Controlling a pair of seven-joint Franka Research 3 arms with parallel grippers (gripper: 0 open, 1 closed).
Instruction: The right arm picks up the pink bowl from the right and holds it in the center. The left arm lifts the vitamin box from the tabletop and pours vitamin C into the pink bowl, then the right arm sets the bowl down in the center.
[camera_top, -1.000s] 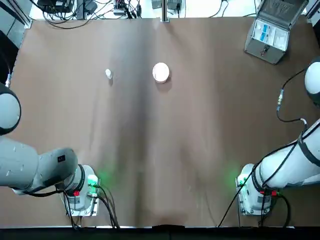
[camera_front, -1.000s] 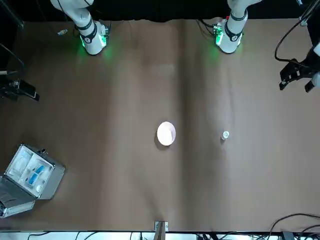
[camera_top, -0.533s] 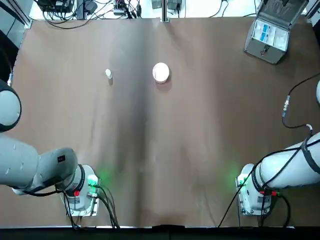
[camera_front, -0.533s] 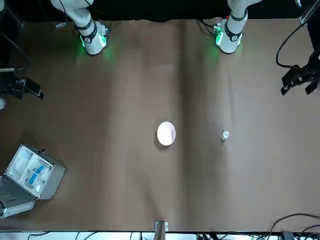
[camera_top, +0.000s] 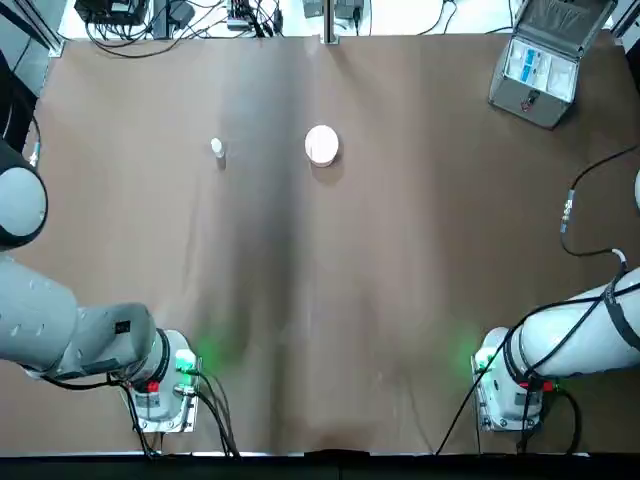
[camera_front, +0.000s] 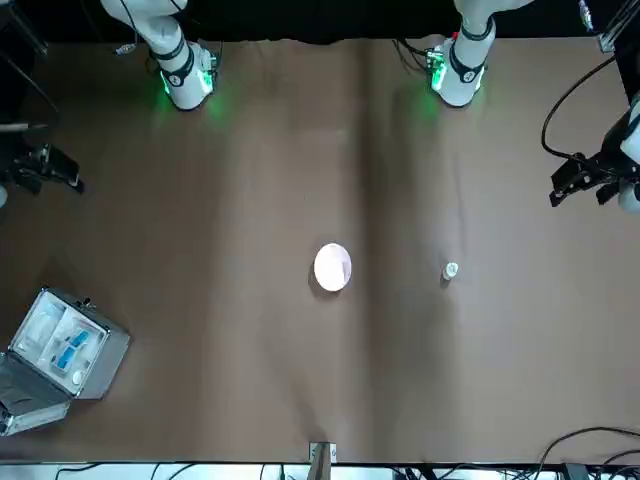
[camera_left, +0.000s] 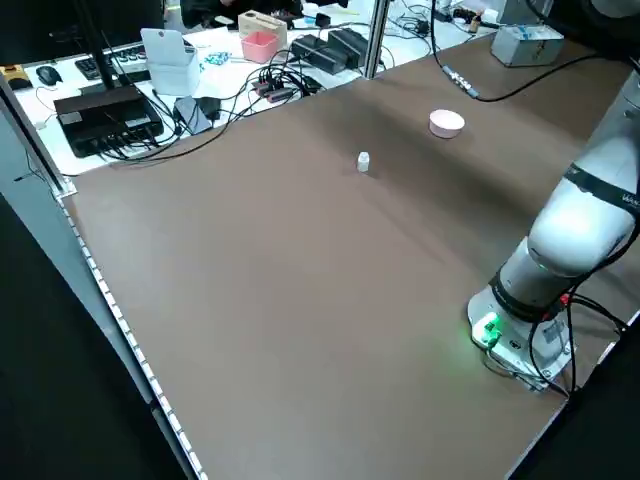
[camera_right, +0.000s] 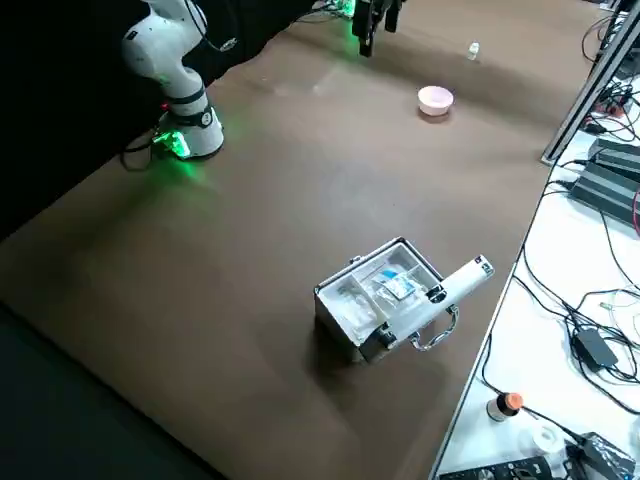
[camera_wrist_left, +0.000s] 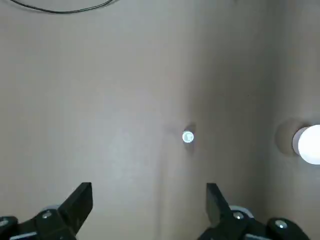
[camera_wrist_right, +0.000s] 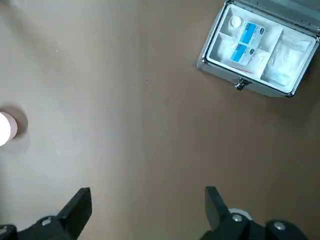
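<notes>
Near the worktop's far middle, you have the pink bowl resting upright. Vitamin box stands apart from it, toward the left arm's side. Your left jaws are spread, raised over the left side, touching neither. Right jaws: also spread, raised over the right side, holding nothing. Open grey case sits at the far right, well apart from the bowl.

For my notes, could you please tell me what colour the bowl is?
Pale pink, clearest in the right side view.
</notes>
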